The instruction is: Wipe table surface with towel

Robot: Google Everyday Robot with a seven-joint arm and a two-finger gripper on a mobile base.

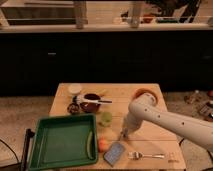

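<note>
**Towel lies just camera-side of pincer**

Wooden counter (160, 144). Far left: green tray (62, 140). Off its right wall, an orange fruit (103, 145). Next right, the towel (115, 152), seemingly a grey-blue folded pad near the front edge, its long axis slanting near-left to far-right. Pincer (124, 133) hangs just behind it, slightly right, pointing down; released or clenched, cannot tell. Fork (145, 156) further right. Judgement: short reach toward camera.

Table (150, 139): pale wood planks, matt. Tray (60, 144), near left: green plastic, slight gloss. Fork (145, 155), near right: shiny metal. Arm (167, 120): smooth white shell; gripper (123, 134) at table middle, dark.
</note>
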